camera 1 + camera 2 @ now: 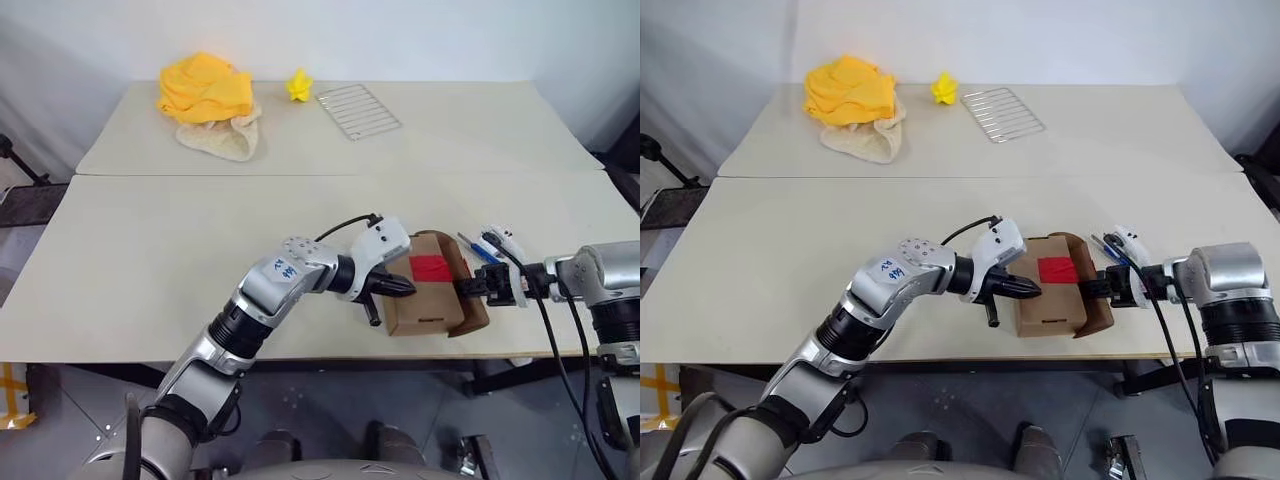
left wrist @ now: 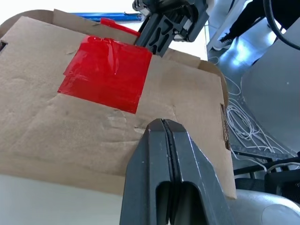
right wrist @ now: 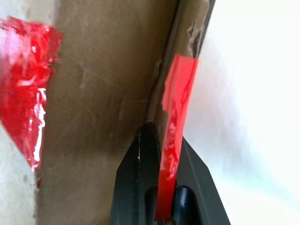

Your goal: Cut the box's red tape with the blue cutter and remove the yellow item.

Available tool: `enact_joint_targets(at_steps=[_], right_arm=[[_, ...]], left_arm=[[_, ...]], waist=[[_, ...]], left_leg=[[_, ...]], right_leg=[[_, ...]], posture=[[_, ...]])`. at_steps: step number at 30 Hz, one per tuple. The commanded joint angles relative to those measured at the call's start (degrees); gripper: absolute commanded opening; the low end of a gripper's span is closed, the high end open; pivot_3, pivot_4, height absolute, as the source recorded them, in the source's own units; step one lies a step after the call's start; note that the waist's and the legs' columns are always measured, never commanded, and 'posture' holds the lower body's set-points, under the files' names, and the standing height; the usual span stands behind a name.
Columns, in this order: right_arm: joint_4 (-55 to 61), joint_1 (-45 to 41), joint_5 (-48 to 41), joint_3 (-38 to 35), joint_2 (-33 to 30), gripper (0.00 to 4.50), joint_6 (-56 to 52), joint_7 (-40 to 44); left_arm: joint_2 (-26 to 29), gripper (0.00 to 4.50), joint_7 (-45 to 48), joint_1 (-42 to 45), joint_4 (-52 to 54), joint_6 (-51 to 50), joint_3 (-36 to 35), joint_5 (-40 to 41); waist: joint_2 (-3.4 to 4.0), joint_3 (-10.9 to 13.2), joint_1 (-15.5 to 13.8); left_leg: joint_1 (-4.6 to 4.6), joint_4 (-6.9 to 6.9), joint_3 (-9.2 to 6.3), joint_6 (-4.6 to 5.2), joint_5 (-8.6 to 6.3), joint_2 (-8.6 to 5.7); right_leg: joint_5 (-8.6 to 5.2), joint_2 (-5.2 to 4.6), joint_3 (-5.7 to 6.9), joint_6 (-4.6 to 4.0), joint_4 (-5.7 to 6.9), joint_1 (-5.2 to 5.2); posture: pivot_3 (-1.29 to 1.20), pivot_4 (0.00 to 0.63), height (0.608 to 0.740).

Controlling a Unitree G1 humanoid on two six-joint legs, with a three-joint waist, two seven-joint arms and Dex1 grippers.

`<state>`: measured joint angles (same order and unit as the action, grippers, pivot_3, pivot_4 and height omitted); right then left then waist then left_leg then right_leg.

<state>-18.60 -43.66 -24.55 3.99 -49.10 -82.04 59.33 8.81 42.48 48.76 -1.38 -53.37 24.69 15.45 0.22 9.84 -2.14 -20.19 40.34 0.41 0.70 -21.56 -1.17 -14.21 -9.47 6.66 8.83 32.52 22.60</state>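
My right gripper [image 3: 159, 187] is clamped on a loose red tape [image 3: 176, 117] strip at the box [image 1: 430, 300] flap edge; my left gripper [image 2: 164, 140], closed and empty, presses the box's near-left side. The blue cutter [image 1: 478, 248] lies just beyond — seemingly untouched — nearer my right arm.

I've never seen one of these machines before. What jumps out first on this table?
Near the front edge of the table, both arms meet at a small brown box with a bright red tape patch on top. The left gripper, jaws shut, presses against its left side, while the right gripper pinches a loose strip of red tape at its right edge. Far back lies an orange-yellow cloth heap.
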Motion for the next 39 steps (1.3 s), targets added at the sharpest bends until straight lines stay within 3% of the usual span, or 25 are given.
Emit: enact_joint_targets(at_steps=[1, 6, 19, 33, 39], right_arm=[[4.38, -3.36, 0.08, -3.23, -2.66, 0.01, -7.92, -5.58], [9.46, -5.29, -5.04, -4.81, -4.62, 0.01, -10.46, -9.03], [16.71, -10.77, -24.80, 0.37, -12.29, 0.01, -10.46, -23.89], [13.92, -16.07, -40.79, 7.52, -12.59, 0.01, -10.46, -45.12], [12.99, -16.09, -43.06, 9.13, -12.71, 0.01, -10.46, -49.25]], left_arm=[[0.47, 0.00, -1.32, -1.15, -3.39, -0.23, 0.70, -1.86], [0.01, 0.00, -1.81, -1.26, -4.83, 1.10, -0.04, -2.16], [-4.05, 0.00, -3.49, 0.44, -11.12, 6.57, -1.89, -3.47], [-9.77, 0.00, -5.48, 2.06, -18.81, 12.13, -5.17, -5.94], [-7.45, 0.00, -6.44, 1.03, -19.44, 12.03, -8.95, -6.43]], waist=[[0.00, 0.00, -0.06], [0.01, 0.01, -0.69], [0.00, 0.02, -1.00], [-0.03, 0.04, -1.17], [-0.06, 0.05, -0.85]], left_leg=[[-0.01, 0.00, 0.00, 0.00, 0.00, 0.01], [-0.06, 0.00, 0.00, 0.01, 0.00, 0.00], [-0.10, 0.00, 0.00, 0.04, 0.01, -0.01], [-0.24, 0.00, -0.01, 0.10, -0.01, -0.01], [-0.23, 0.00, 0.00, 0.13, -0.02, 0.01]], right_leg=[[0.00, 0.00, 0.00, 0.00, 0.00, 0.01], [0.00, 0.00, 0.00, 0.00, 0.00, 0.07], [0.00, 0.00, 0.02, 0.00, -0.01, 0.08], [0.01, 0.00, 0.09, 0.00, -0.09, 0.17], [0.01, 0.00, 0.09, 0.00, -0.08, 0.17]], posture=[[0.00, 0.150, 0.740], [0.00, 0.150, 0.740], [0.00, 0.150, 0.740], [0.00, 0.150, 0.740], [0.00, 0.150, 0.740]])
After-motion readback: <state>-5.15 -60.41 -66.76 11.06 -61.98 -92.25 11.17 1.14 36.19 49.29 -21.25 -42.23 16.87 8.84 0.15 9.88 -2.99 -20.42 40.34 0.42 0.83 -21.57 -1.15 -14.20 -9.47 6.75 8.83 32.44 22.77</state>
